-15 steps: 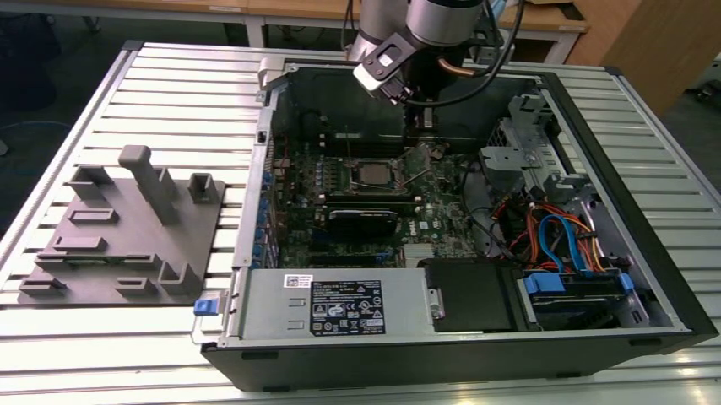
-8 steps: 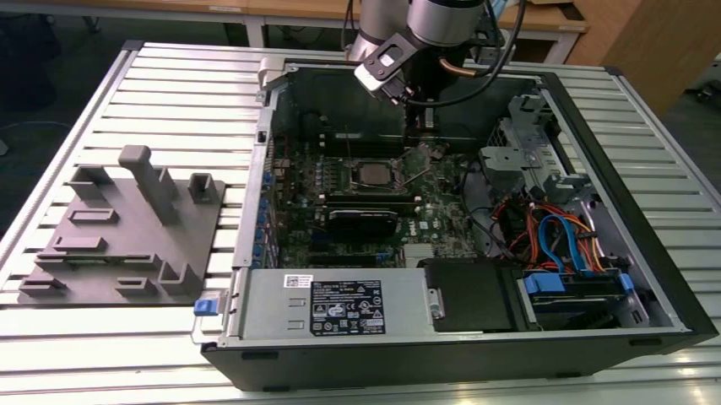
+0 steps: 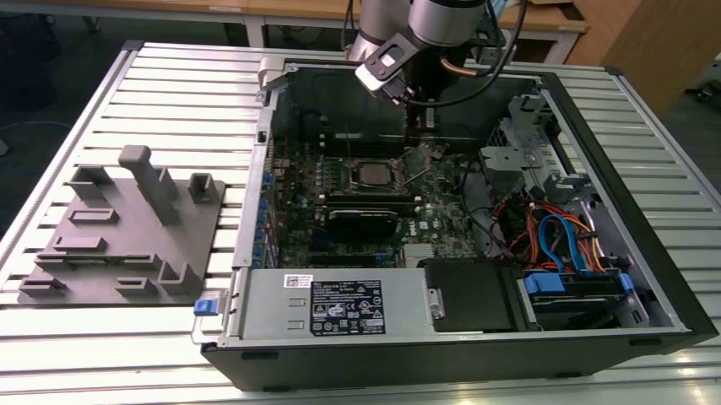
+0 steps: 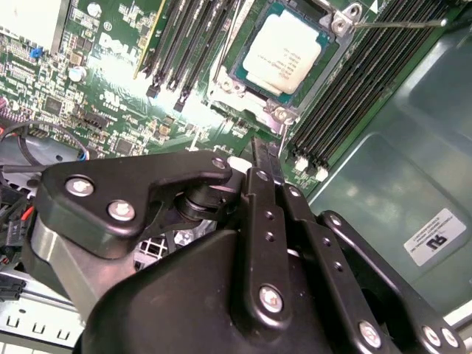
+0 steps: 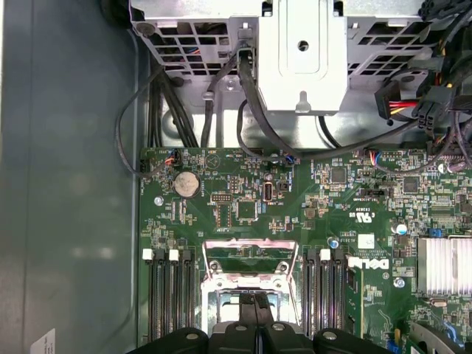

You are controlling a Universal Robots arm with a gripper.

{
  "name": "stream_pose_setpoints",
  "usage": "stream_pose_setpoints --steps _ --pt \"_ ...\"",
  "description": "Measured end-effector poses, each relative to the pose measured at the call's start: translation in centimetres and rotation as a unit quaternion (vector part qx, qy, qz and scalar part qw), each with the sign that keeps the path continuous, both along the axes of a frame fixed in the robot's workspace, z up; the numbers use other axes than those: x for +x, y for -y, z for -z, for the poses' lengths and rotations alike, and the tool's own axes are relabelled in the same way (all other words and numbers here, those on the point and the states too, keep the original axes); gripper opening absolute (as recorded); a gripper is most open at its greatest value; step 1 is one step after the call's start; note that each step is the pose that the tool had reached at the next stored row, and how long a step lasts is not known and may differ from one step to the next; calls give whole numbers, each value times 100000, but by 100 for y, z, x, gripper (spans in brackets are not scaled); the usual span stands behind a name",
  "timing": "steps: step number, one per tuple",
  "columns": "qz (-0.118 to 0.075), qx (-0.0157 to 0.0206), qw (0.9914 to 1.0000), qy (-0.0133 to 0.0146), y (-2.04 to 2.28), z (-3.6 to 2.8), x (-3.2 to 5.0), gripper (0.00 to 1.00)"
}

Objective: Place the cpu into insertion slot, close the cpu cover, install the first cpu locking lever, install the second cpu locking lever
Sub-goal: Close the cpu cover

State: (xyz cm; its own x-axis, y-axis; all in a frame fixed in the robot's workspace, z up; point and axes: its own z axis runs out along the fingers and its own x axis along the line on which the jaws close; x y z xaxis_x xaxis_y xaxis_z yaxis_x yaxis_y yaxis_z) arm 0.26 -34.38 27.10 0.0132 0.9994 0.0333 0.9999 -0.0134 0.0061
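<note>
Black linkage plates of the claw [image 4: 259, 151] crowd the second wrist view, and its two fingers stand pressed together with nothing visible between them. Just beyond the tips, the cpu [image 4: 284, 51] sits inside the insertion slot [image 4: 237, 71], pale metal top facing up. One thin locking lever [image 4: 398, 23] stretches away from the slot's far corner, over the memory slots [image 4: 354, 88]. A short wire end [image 4: 283, 133], probably the other lever, stands just beside the fingertips.

From the first wrist view, a silver frame that I take for the cpu cover [image 5: 249, 244] lies right ahead of the claw. Green board shows through its cut-out, so it looks swung open, not down over the chip.

Over in the exterior view, the arm reaches into the open computer case [image 3: 631, 278], which lies on the slatted desk [image 3: 169, 84].

Risk, as I judge it: the levers are thin and springy, so closed tips could slip off one and strike the chip or slot rim.
</note>
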Motion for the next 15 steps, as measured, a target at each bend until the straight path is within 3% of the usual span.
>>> stream_pose_setpoints --steps 8,15 --pt "-86 -1 100000 -78 0 5 141 10" --pt "-115 -9 99999 -372 1 29 256 10"
